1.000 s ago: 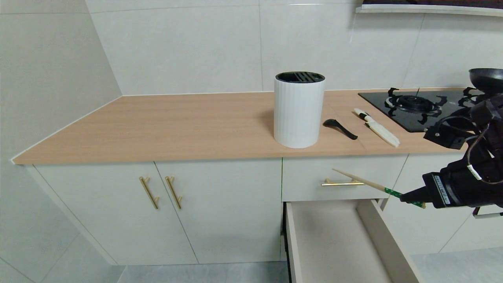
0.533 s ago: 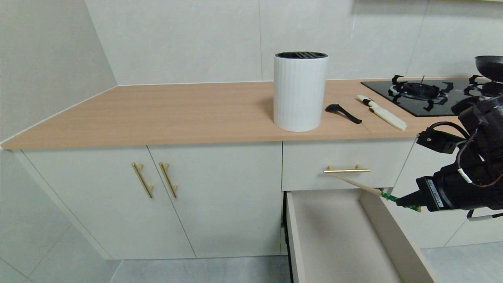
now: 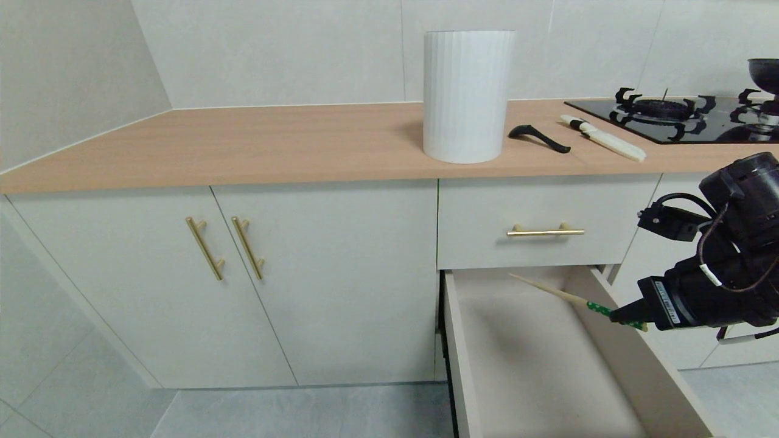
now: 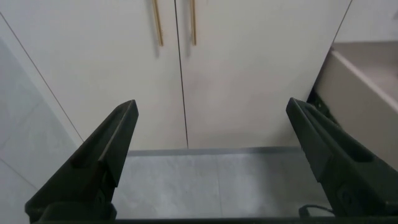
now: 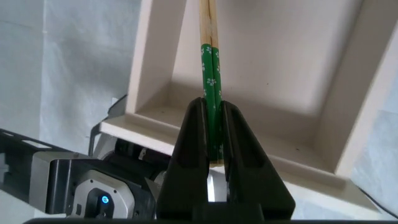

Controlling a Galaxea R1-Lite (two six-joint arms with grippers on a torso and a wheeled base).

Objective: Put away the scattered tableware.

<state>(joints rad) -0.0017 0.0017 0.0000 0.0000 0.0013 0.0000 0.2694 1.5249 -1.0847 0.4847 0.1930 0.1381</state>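
Observation:
My right gripper is shut on a pair of wooden chopsticks with green ends, which point out over the open lower drawer. In the right wrist view the chopsticks stick out between the closed fingers above the drawer's bare inside. On the counter lie a black spoon and a white knife, beside a tall white ribbed holder. My left gripper is open and holds nothing, low before the cabinet doors.
A black gas hob with a dark pan sits at the counter's far right. Above the open drawer is a closed drawer with a gold handle. Two cabinet doors stand to the left.
The head camera has sunk, so the whole picture shifted. The right gripper and chopsticks have stayed at the open drawer's mouth.

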